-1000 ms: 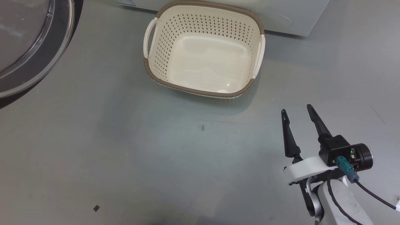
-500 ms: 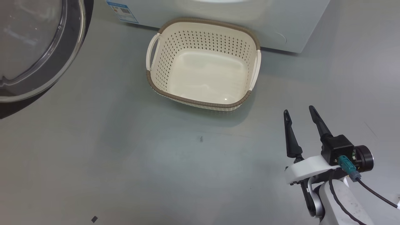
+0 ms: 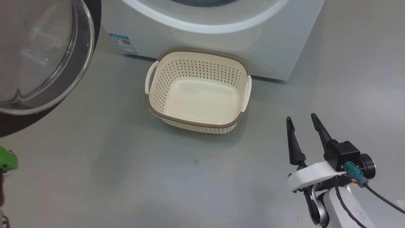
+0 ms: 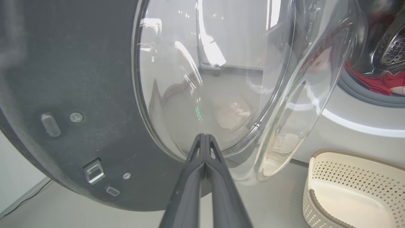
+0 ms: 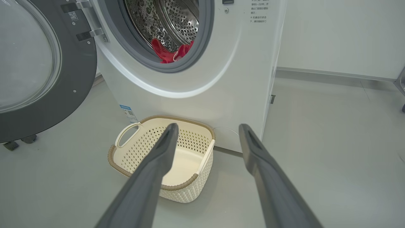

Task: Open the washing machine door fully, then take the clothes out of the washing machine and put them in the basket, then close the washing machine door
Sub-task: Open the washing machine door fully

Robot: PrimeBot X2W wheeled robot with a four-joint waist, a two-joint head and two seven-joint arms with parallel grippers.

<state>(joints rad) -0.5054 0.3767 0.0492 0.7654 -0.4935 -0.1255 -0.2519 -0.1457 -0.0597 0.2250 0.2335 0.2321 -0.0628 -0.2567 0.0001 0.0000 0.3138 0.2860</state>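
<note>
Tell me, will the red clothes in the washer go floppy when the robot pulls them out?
Probably floppy: the red clothes lie crumpled at the mouth of the drum. Likely light, being thin-looking fabric. They might drag over the grey seal.

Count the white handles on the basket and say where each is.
2. In the head view, one handle is on the basket's left side, the other handle on its right. Neither is hidden.
</note>
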